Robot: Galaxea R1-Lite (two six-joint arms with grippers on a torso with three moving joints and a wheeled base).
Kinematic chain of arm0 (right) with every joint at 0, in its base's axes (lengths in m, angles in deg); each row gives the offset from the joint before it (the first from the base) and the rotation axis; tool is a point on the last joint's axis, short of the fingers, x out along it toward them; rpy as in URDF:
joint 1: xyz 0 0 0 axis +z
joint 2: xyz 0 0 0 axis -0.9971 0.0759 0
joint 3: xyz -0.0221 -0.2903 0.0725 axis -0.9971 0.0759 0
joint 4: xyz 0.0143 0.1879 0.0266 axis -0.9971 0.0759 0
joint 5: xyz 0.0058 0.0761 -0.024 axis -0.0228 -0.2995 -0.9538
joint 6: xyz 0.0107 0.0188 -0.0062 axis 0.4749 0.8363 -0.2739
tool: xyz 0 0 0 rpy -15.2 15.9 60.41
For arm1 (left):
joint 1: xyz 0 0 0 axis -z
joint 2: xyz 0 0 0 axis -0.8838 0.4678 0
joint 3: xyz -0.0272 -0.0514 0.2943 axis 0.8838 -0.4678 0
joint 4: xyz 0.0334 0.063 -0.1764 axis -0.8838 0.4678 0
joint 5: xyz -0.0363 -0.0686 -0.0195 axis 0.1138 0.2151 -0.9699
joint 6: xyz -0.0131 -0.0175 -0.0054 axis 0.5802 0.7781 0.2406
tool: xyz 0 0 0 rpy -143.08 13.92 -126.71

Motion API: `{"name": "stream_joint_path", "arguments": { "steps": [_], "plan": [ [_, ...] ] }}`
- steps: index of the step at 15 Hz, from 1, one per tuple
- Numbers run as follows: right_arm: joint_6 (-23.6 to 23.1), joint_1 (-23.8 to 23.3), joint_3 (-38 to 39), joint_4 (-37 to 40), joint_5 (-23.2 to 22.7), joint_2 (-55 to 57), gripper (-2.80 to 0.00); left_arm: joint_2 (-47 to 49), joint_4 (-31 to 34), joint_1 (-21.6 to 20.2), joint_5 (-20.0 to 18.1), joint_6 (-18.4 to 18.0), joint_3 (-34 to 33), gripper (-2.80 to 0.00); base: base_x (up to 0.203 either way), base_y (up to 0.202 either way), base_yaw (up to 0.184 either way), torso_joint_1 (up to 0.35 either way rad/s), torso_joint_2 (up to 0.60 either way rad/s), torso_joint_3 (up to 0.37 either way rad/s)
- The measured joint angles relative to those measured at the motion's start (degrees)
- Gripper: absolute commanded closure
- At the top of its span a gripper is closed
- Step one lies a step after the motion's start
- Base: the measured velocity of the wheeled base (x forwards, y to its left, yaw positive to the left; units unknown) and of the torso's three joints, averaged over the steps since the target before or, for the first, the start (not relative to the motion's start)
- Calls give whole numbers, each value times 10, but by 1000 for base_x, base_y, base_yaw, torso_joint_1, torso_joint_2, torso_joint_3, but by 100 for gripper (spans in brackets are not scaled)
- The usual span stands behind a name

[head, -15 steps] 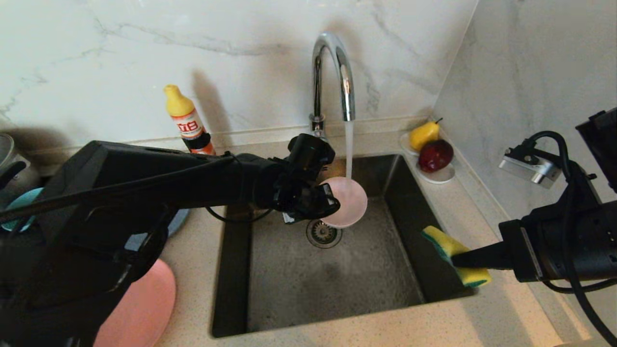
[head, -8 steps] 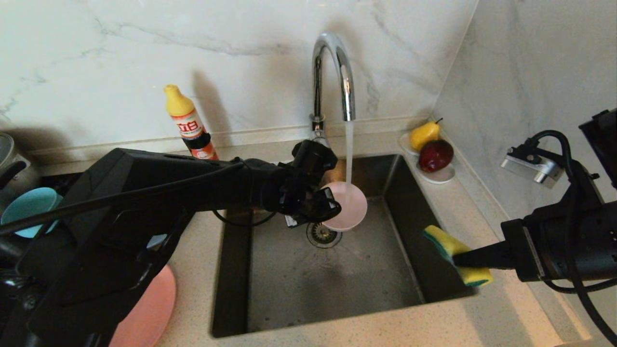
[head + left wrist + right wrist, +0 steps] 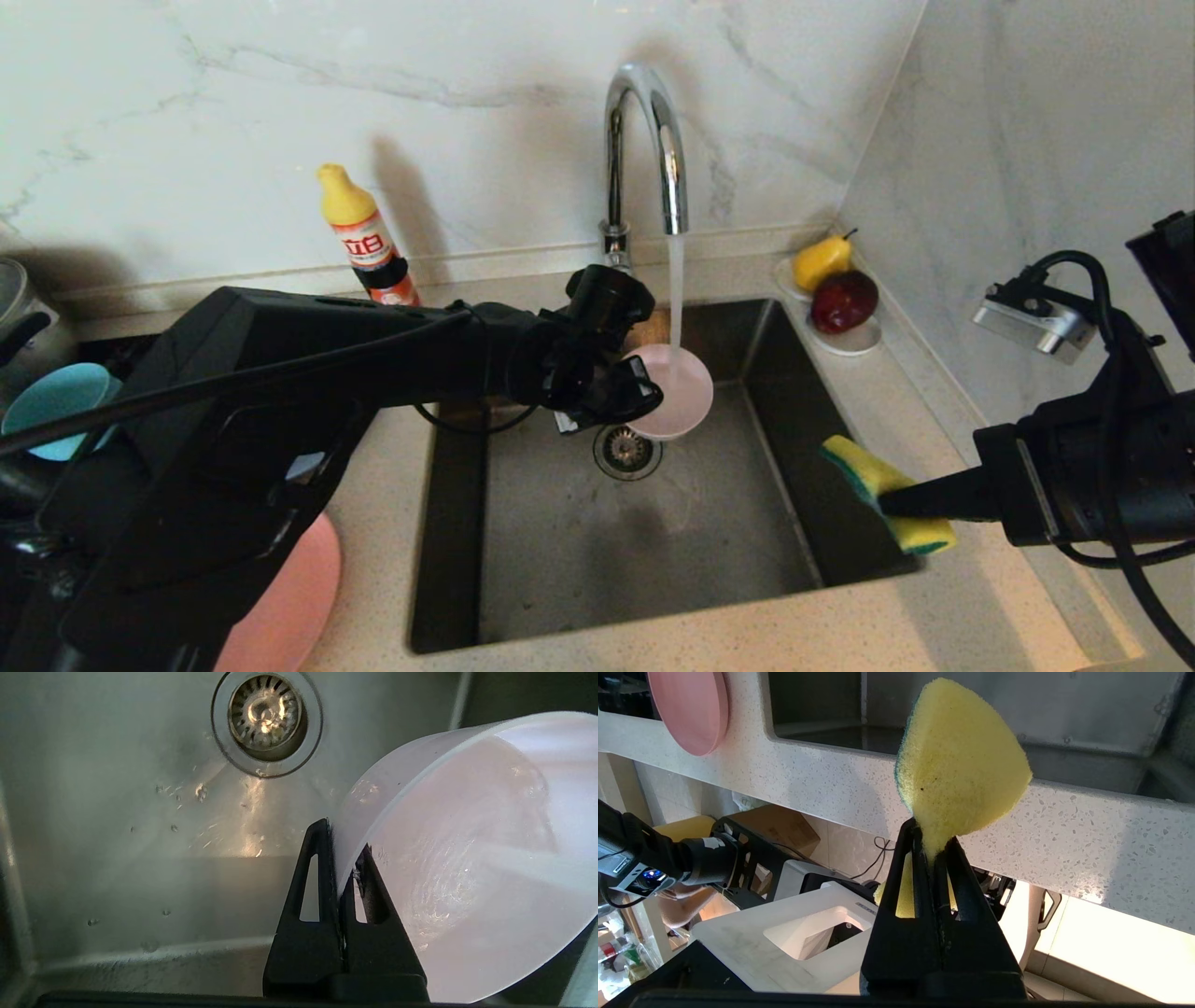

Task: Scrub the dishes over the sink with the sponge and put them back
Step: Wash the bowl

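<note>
The left gripper pinches the pale pink bowl under the faucet's stream over the sink, the right gripper clamps the sponge beside the basin — scrubbing and returning the dishes look still ahead.

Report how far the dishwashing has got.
Done: nothing visibly finished. In hand: left end effector holds the pale pink bowl by its rim under the running faucet over the sink; right end effector pinches the sponge, apart from it. Left: scrubbing it, the pink plate, the teal bowl.
</note>
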Motion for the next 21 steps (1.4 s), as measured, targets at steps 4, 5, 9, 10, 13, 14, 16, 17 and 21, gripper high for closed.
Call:
{"name": "stream_joint_path", "arguments": {
  "steps": [4,5,9,10,13,14,16,17,21],
  "plan": [
    [0,0,-1,0,0,7,0,3,1,-2,0,1,3,0,0,0,0,0,0,0],
    [0,0,-3,-1,0,7,0,2,2,-2,0,1,0,0,0,0,0,0,0,0],
    [-1,-8,-1,-1,0,7,0,-27,23,-3,22,-6,-52,0,0,0,0,0,0,0],
    [-3,-9,-1,-1,0,7,0,-44,17,-5,38,-13,-77,0,0,0,0,0,0,0],
    [-17,-10,-4,0,-3,6,0,-119,-61,-17,84,-58,-179,0,0,0,0,0,0,0],
    [-17,-9,-5,1,-7,6,0,-144,-105,-22,91,-85,-220,0,0,0,0,0,0,0],
    [-16,-9,-5,0,-7,8,0,-189,-227,-37,100,-166,-299,0,0,0,0,0,0,0],
    [-16,-8,-4,1,-8,10,0,-206,-282,-44,102,-199,-328,0,0,0,0,0,0,0],
    [-14,-5,0,0,-9,18,0,-280,-508,-60,101,-300,-437,0,0,0,0,0,0,0]
  ]
}}
